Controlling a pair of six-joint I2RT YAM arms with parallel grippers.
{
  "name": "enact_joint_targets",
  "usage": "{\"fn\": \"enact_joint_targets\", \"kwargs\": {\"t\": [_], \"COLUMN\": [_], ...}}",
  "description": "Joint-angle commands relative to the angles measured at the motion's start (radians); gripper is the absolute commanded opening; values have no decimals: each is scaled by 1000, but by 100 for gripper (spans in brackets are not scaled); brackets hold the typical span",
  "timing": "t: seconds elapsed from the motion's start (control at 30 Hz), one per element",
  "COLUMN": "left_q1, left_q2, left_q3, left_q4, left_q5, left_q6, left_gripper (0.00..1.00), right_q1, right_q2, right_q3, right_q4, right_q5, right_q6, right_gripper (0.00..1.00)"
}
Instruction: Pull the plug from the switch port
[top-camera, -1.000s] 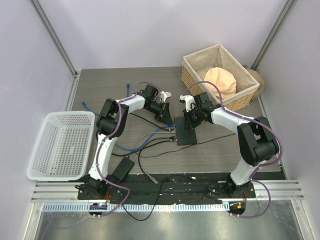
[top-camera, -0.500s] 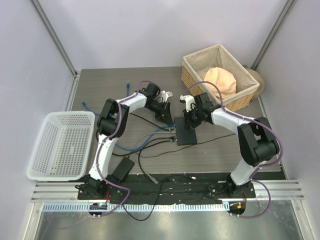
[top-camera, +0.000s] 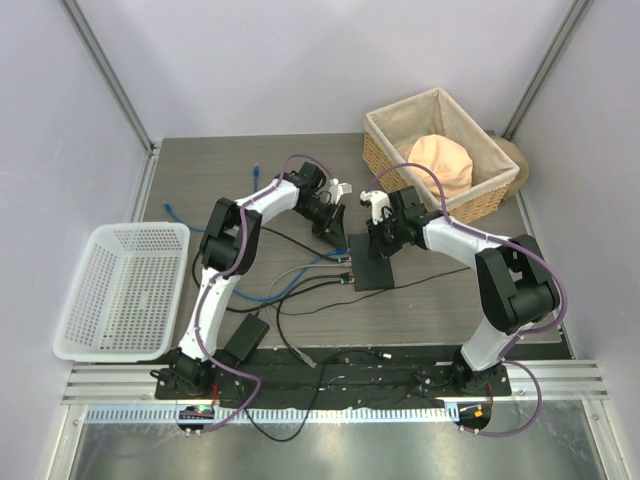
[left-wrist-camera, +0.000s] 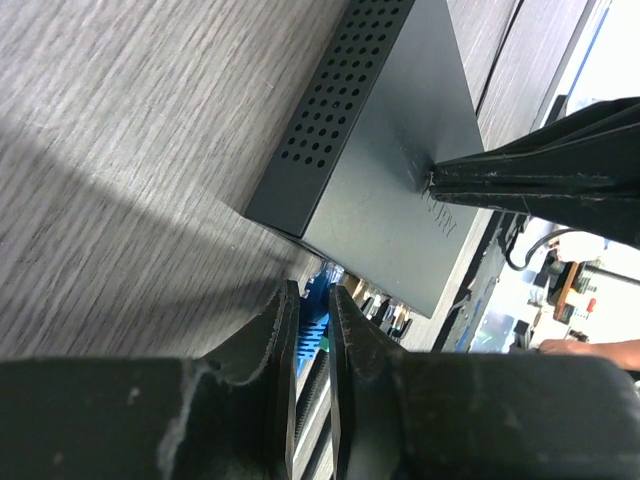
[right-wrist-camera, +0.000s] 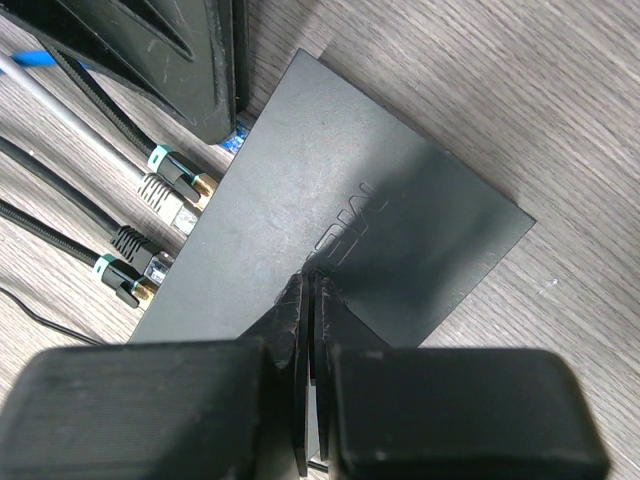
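switch (top-camera: 372, 265): flat on the table (top-camera: 250, 170), between both grippers.
blue plug (left-wrist-camera: 311, 328): at the switch's socket edge.
left gripper (left-wrist-camera: 312, 300): clamped on the blue plug.
right gripper (right-wrist-camera: 308, 290): closed, tips pressing on the switch's top.
cables (right-wrist-camera: 160, 185): plugged into the switch beside the blue plug.

Top view: bright, even overhead light, sharp throughout, with soft short shadows on the table (top-camera: 200, 170). Left wrist view: a broad dark shadow crosses the wood at lower left and glare blows out the upper right. The left fingers (left-wrist-camera: 270, 340) and the plug (left-wrist-camera: 311, 330) are reasonably clear. Right wrist view: the switch (right-wrist-camera: 400, 230) is sharp and half in shadow, and the right fingers (right-wrist-camera: 290, 330) are soft.
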Motion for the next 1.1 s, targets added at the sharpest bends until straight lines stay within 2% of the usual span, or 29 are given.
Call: {"fn": "enact_joint_targets", "kwargs": {"t": [0.0,0.23,0.5,0.63,0.77,0.9,1.07], "left_q1": [-10,8,8,42,148,229,321], "left_q2": [43,69,50,43,37,33,37], "left_q3": [-1,116,30,56,142,298,473], "left_q4": [-153,-150,-184,-210,-177,-152,-71], "left_q5": [-54,-44,-40,-69,-101,-179,-353], "left_q6": [73,49,84,138,113,145,156], "left_gripper": [0,0,0,0,0,0,0], "right_q1": [1,0,0,0,0,-2,0], "right_q2": [14,12,1,1,7,9,11], "right_q3": [-36,-40,-59,-56,-57,-57,-49], "right_q4": [-51,-46,-37,-39,-34,-29,-29], "right_q5": [49,52,56,57,56,54,57], "right_q6": [-15,-20,-23,-24,-25,-25,-26], "right_gripper": [1,1,1,1,1,1,1]}}
